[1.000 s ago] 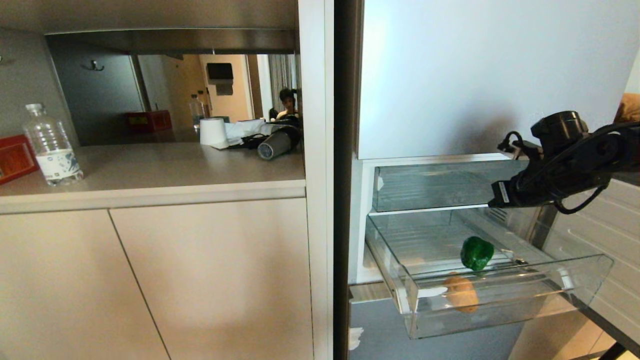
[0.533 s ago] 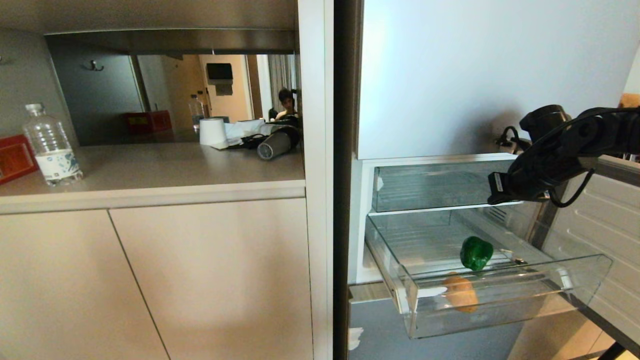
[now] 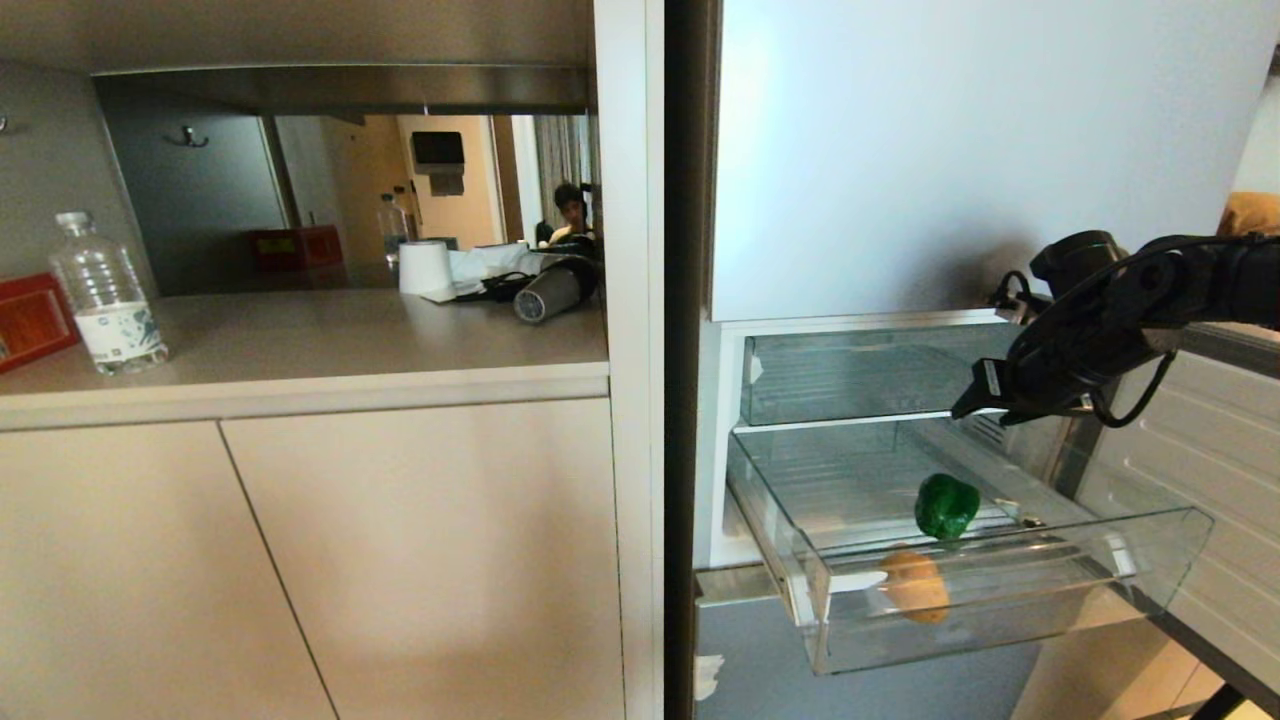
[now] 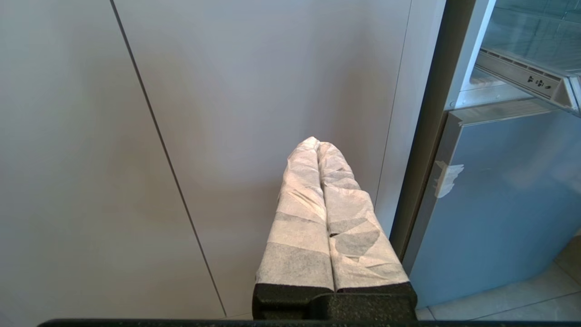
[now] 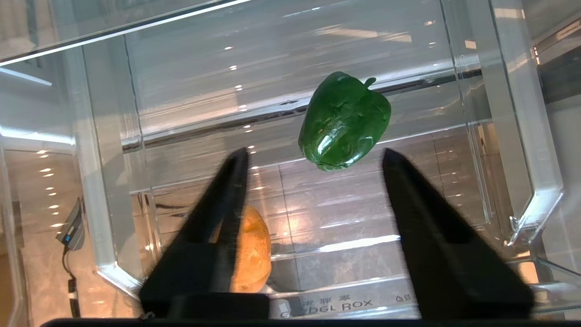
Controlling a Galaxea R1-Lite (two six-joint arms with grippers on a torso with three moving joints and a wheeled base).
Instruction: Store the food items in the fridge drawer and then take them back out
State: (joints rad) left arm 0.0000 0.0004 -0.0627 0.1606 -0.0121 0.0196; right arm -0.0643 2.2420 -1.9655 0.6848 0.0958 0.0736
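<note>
The fridge drawer (image 3: 1050, 600) is pulled out, clear, with a ribbed bottom. Inside it lie the green bell pepper (image 3: 946, 507) towards the back and the tan potato (image 3: 915, 587) against the front wall. My right gripper (image 3: 975, 402) hangs above the drawer's right rear part, tilted down. In the right wrist view it (image 5: 314, 154) is open and empty, with the pepper (image 5: 345, 120) just beyond its fingertips and the potato (image 5: 254, 250) partly behind one finger. My left gripper (image 4: 317, 141), with white-wrapped fingers, is shut and parked facing a cabinet door.
A second clear drawer (image 3: 860, 375) sits closed above. The open fridge door (image 3: 1210, 450) stands at the right. On the counter (image 3: 300, 350) to the left are a water bottle (image 3: 105, 295), a red box (image 3: 30, 320), a paper roll (image 3: 425, 265) and a hair dryer (image 3: 550, 285).
My right arm has dropped and swung left, tipping its gripper down towards the drawer. The pepper, the potato and the left arm have not moved.
</note>
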